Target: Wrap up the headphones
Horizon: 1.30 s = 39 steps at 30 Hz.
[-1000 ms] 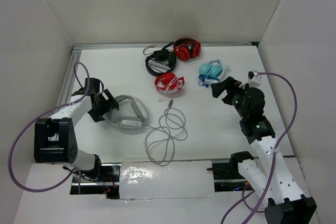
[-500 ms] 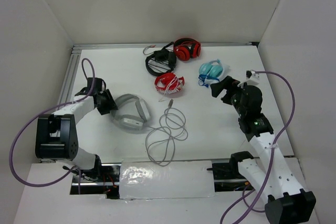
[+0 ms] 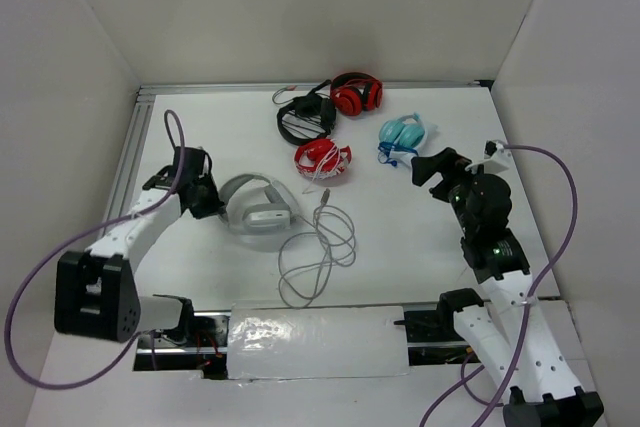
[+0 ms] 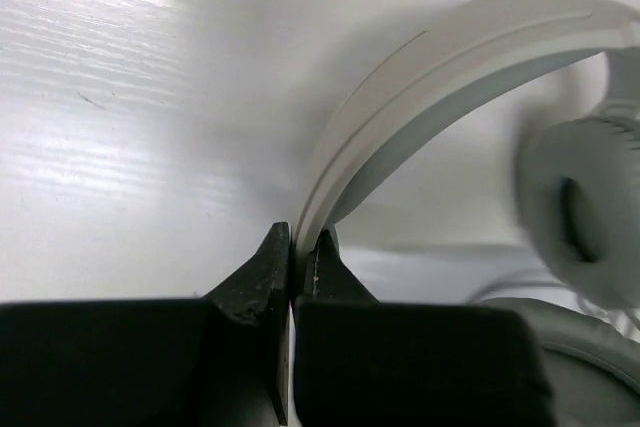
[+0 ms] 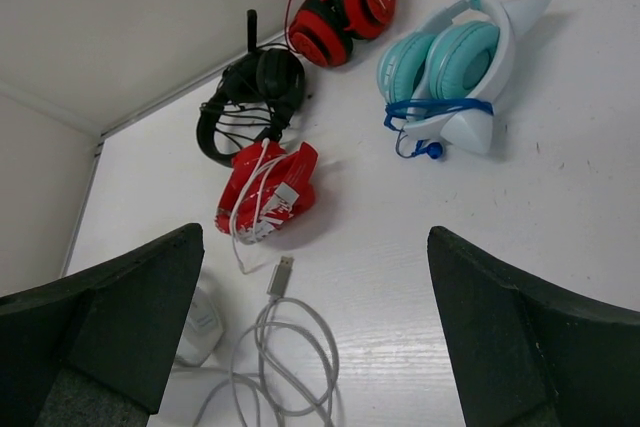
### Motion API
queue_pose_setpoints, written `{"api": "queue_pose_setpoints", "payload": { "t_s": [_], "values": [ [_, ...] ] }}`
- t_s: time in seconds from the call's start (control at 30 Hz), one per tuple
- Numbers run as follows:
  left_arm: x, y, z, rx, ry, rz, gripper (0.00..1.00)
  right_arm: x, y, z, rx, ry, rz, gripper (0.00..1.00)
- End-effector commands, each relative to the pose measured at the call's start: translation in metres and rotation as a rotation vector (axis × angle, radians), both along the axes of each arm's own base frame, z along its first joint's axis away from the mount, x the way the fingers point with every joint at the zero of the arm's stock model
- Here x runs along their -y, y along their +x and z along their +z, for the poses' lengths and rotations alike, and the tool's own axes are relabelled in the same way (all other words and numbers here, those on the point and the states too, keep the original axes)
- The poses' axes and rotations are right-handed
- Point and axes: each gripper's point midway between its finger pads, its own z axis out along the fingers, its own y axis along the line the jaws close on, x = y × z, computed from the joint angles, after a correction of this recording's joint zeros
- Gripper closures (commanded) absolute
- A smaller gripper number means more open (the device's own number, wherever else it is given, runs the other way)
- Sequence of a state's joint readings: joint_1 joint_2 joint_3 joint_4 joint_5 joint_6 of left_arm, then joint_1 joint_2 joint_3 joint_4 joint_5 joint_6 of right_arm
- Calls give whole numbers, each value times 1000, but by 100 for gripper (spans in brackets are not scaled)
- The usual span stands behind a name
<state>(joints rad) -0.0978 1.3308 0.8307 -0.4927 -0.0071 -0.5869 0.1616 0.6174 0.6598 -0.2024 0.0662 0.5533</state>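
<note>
Top view: the headphones (image 3: 255, 209) lie near the tabletop's (image 3: 420, 247) left edge, cable (image 3: 318, 252) loose toward the near edge; left fingers (image 3: 205, 197), wide apart a second ago, now pinch the headband (image 3: 232, 192), and the pair has shifted a little toward the middle; right fingers (image 3: 432, 169) spread, empty. Left wrist: the headband looks stiff, smooth and light, a sound hold; the limp cable may tangle. Right wrist: fingers wide, nothing between.

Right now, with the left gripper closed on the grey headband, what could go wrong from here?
The left gripper pinches only the thin edge of the headphones' headband; a lift could let it slip or twist out.
The cable lies in loose overlapping loops; pulling may tangle it or drag its plug into the red headphones nearby.
</note>
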Motion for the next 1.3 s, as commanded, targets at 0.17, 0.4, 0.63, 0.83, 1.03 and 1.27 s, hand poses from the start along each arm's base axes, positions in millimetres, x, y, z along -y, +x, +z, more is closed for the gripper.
{"api": "queue_pose_setpoints", "payload": {
  "t_s": [0.17, 0.4, 0.63, 0.83, 1.03, 1.27],
  "values": [
    [35, -20, 185, 503, -133, -65, 100, -34, -16, 21, 92, -44, 227, 0],
    [40, -24, 303, 771, -194, -64, 100, -84, -35, 27, 291, -146, 536, 0],
    [43, 14, 364, 820, -190, 5, 100, -142, -51, 2, 397, -240, 780, 0],
    [53, 32, 411, 846, -232, 13, 100, -177, -44, -20, 482, -249, 816, 0],
    [67, 20, 450, 963, -300, -76, 100, -223, -7, 7, 523, -205, 772, 0],
    [68, -4, 483, 1073, -316, -151, 100, -270, 23, -12, 429, -169, 768, 32]
  ]
}}
